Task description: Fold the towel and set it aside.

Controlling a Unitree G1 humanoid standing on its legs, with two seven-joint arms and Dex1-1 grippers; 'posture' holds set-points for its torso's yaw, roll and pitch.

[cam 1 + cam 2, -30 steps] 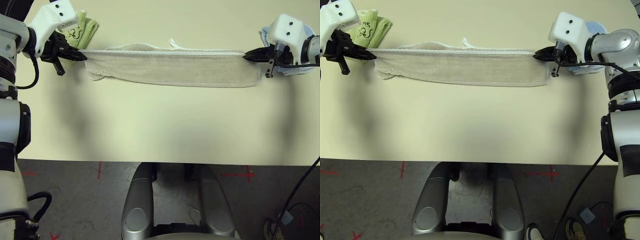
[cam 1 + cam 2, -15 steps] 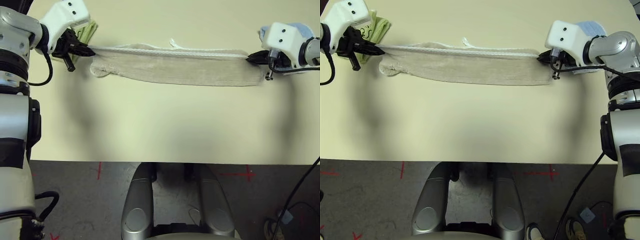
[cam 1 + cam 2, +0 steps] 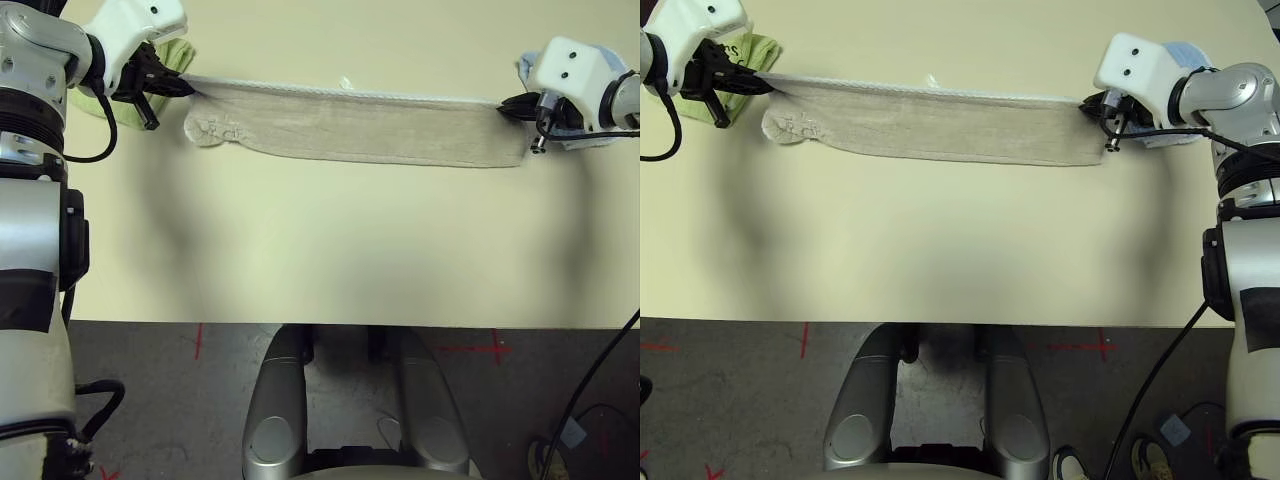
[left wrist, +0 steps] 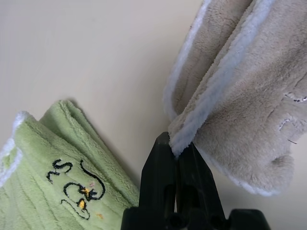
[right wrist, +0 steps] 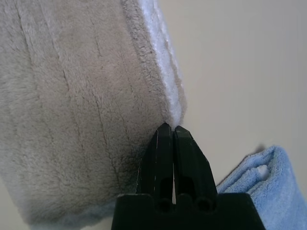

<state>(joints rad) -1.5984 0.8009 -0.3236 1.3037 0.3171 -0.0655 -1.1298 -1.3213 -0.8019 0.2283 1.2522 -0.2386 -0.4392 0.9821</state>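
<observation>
Step in hand: the towel (image 3: 355, 125) is stretched into a long narrow band between the two grippers, so the robot appears to be midway through the fold, with the lengthwise fold made and the crosswise one not yet done.
Towel: it spans the far part of the desk (image 3: 320, 250) from side to side, white-edged hem on the far side, one loose corner drooping at the left end.
Left gripper (image 4: 176, 143): jaws clenched on the white hem at the towel's left corner, just beside the green towel (image 4: 57, 191).
Right gripper (image 5: 168, 128): jaws clenched on the hem at the right corner, with the blue towel (image 5: 259, 187) close behind.
Arm pose: both silver forearms reach forward and outward, each wrist bent inward so the grippers face one another along the band, angled slightly down toward the desk.
Next move, as a judgement: both grippers likely have to open and let go of the towel, leaving the band lying flat on the desk.
Caution: the drooping corner could bunch beneath the fold.
</observation>
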